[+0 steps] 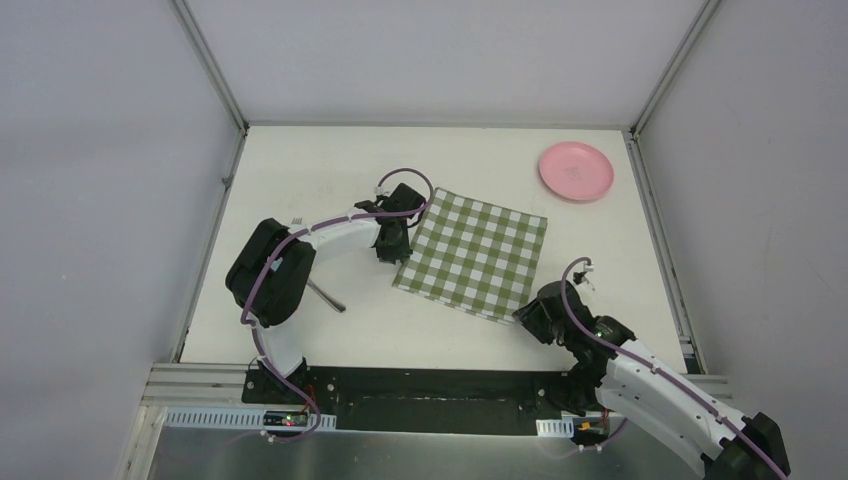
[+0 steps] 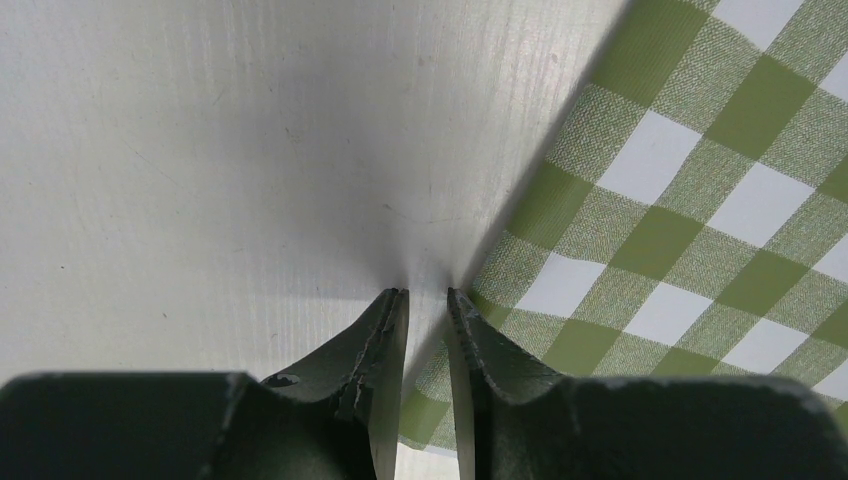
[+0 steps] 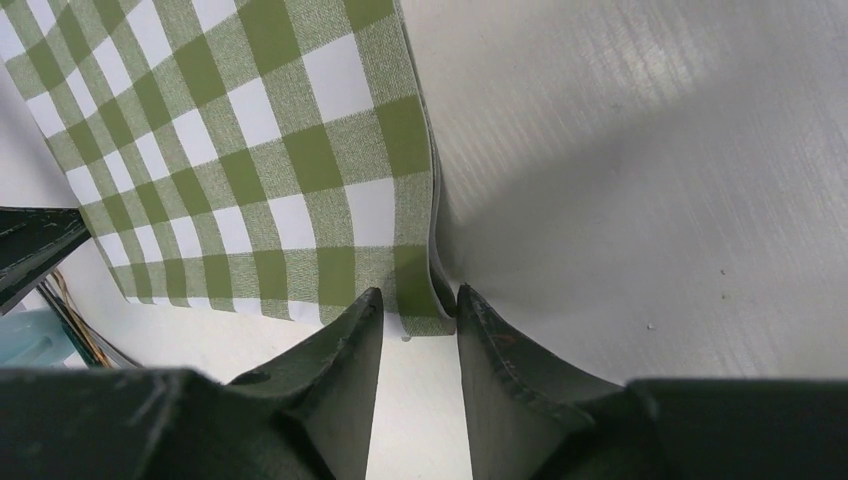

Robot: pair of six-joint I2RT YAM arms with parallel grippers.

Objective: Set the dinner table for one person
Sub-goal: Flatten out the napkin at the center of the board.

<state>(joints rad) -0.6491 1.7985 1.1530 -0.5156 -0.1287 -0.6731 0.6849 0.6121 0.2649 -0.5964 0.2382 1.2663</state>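
The white dinner table (image 1: 330, 170) carries a green-and-white checked cloth (image 1: 475, 250), lying flat and slightly askew in the middle. My left gripper (image 1: 392, 250) points down at the cloth's left edge. In the left wrist view the gripper (image 2: 427, 292) has a narrow gap between its jaws, which straddle the edge of the cloth (image 2: 680, 200) without pinching it. My right gripper (image 1: 530, 312) is at the cloth's near right corner. In the right wrist view it (image 3: 418, 295) is open, and the corner of the cloth (image 3: 230, 150) curls up between the fingertips.
A pink plate (image 1: 576, 171) sits at the far right of the table. A metal utensil (image 1: 328, 297) lies on the left, partly hidden under my left arm. Aluminium rails edge the table, and grey walls stand on both sides.
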